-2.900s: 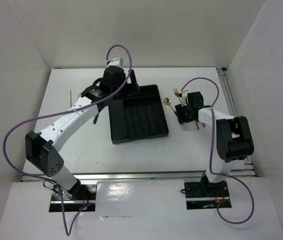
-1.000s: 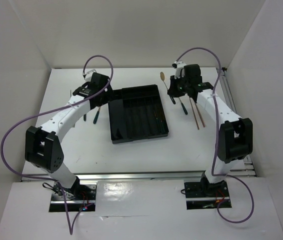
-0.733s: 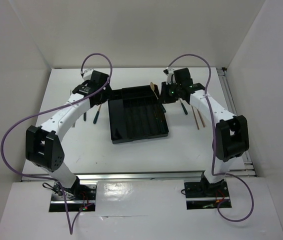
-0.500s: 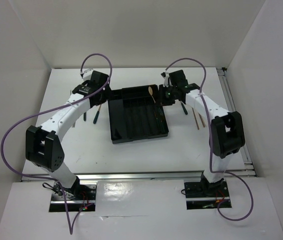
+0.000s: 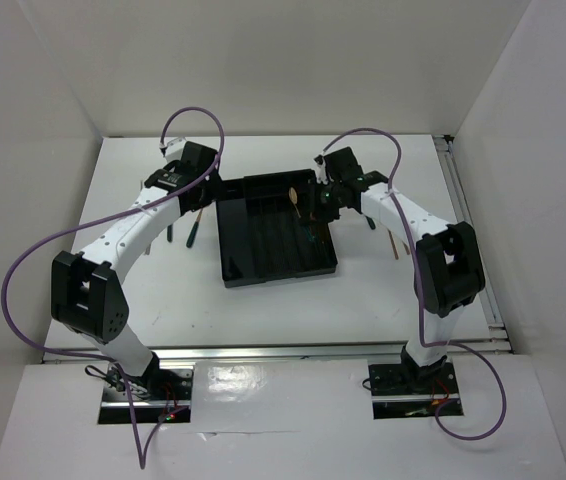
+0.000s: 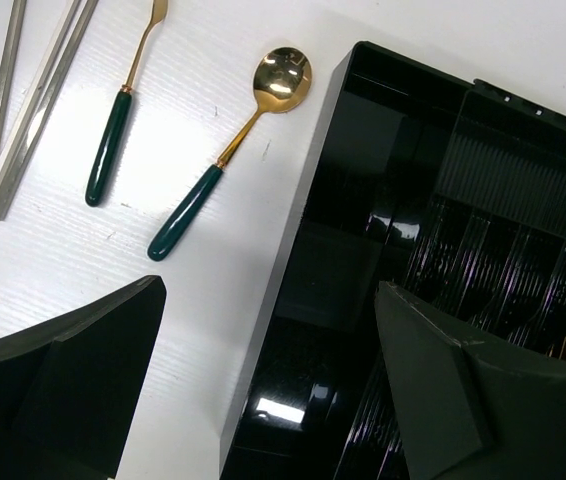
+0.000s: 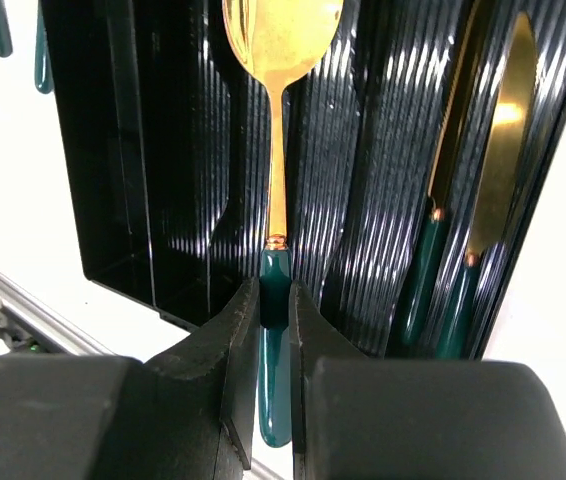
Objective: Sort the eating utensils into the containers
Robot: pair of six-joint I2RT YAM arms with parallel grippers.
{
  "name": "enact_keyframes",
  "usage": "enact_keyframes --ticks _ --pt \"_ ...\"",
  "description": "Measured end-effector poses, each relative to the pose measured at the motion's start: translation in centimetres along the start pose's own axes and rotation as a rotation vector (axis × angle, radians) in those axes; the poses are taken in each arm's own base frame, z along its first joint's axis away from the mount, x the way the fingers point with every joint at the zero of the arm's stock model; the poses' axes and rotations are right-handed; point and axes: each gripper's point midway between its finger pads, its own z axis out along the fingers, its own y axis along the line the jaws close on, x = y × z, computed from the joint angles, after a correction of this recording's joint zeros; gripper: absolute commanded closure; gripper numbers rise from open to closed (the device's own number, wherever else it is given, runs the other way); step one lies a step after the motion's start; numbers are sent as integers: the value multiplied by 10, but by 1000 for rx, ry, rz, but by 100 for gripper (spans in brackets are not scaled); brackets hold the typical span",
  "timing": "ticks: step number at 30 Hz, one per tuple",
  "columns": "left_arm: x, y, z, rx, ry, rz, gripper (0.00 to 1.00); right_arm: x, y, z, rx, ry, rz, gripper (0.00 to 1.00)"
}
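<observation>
We see our right fingers (image 7: 235,345) pinched narrow on the dark green handle of a slim spoon (image 7: 279,40) with a gold bowl, poised over the far end of the black tray (image 7: 153,150). Our left fingers (image 6: 83,370) gape wide.

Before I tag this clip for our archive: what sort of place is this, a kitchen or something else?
Probably a lab test cell, not a kitchen: white walls box in a white table, two robot arms are bolted at its near edge, and a tray and loose cutlery lie on it.
</observation>
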Motion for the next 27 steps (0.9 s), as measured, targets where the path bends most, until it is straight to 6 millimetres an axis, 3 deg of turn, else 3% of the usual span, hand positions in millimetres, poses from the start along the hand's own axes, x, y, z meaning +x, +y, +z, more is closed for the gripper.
enact_keyframes --ticks 10,24,27 --pt "-2 3 1 -9 -5 -5 0 25 -13 9 40 69 86 100" --pt "-4 5 2 -15 -8 -7 0 35 -44 30 78 133 159 100" --pt "-3 5 2 -16 -7 -7 0 37 -46 32 64 146 167 89"
